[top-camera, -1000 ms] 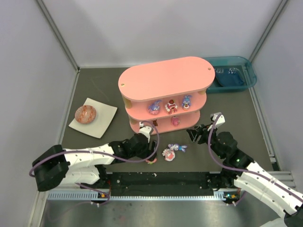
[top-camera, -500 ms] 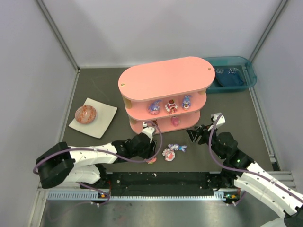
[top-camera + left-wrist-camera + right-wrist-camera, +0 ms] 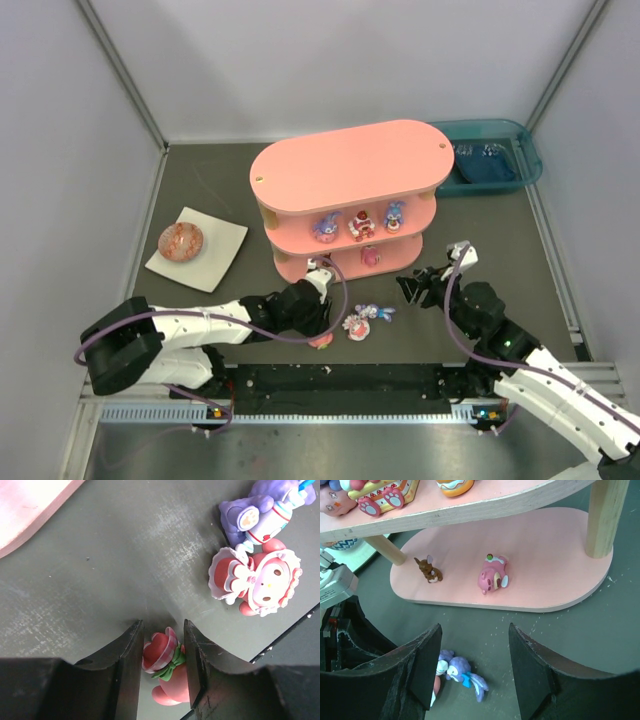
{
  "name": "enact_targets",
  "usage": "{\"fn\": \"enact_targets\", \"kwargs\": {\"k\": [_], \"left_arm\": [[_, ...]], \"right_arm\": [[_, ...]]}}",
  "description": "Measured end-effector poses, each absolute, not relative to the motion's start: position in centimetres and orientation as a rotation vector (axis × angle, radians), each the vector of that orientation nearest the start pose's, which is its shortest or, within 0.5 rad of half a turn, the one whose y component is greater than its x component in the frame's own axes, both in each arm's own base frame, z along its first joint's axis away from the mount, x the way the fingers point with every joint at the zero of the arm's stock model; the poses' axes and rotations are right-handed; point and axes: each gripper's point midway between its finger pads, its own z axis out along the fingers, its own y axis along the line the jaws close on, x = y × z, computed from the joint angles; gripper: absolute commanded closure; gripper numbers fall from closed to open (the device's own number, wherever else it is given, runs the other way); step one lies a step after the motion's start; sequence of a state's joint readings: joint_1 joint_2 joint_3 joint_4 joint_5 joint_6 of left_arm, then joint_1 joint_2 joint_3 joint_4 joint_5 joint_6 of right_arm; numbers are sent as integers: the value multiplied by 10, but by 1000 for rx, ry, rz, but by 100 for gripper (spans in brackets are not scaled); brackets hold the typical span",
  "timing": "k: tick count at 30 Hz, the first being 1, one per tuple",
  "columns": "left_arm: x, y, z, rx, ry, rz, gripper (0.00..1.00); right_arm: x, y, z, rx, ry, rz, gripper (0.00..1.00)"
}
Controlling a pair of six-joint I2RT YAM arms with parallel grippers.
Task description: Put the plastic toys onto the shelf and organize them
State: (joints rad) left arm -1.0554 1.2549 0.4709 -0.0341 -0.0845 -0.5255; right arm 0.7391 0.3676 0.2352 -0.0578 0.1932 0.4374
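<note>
Left hand (image 3: 161,630) pinches the pink toy (image 3: 162,656), fingers barely apart.

The shelf (image 3: 350,165) stands mid-frame on the counter (image 3: 220,190); plate (image 3: 215,262) with ball (image 3: 181,240) left, bin (image 3: 530,160) upper right, toys (image 3: 358,324) just below.

- Oval three-tier wooden shelf (image 3: 345,165): pink throughout.
- Round wooden peg posts (image 3: 605,517): pale, unpainted.
- Surface (image 3: 200,190): dark grey, scuffed paler in patches.
- Glossy plastic figurine with checked cap (image 3: 161,652): pink body, red-and-pink check, green bow.
- Frilled plastic figurine (image 3: 260,582): pink face, white and red frills.
- Purple plastic figurine (image 3: 260,507): red-and-white stripes, blue tip.
- Small brown eared figurine (image 3: 428,570): brown, paler underside.
- Rounded pink figurine (image 3: 493,575): pink, with a green and red dot on top.
- Rectangular plastic bin (image 3: 531,158): translucent teal.
- Square plate (image 3: 220,262): white.
- Speckled ball (image 3: 181,240): brown-red, mottled.
- Left tool (image 3: 162,625) and right tool (image 3: 475,627): black.
</note>
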Motion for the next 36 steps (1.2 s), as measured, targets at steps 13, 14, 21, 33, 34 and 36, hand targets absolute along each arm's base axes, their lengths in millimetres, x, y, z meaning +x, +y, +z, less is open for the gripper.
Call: {"fn": "enact_targets", "kwargs": {"k": [13,14,21,33,34,36], "left_arm": [[131,-272,31,597,2434,-728,100],[129,-273,34,589,2434,-747,100],[121,-284,60,503,2417,-899,100],[130,-277,118,149,2319,-1138,100],[130,-275,119,119,2316,-1146,100],[133,-270,122,49,2306,-1157,100]], "right_arm": [[190,178,153,-304,1765,671,44],[187,181,154,-333,1756,674,43],[152,218,154,-595,1685,681,34],[110,274,170,-851,1511,663,5],[107,277,172,-869,1491,661,4],[100,284,174,-906,1457,654,2]]}}
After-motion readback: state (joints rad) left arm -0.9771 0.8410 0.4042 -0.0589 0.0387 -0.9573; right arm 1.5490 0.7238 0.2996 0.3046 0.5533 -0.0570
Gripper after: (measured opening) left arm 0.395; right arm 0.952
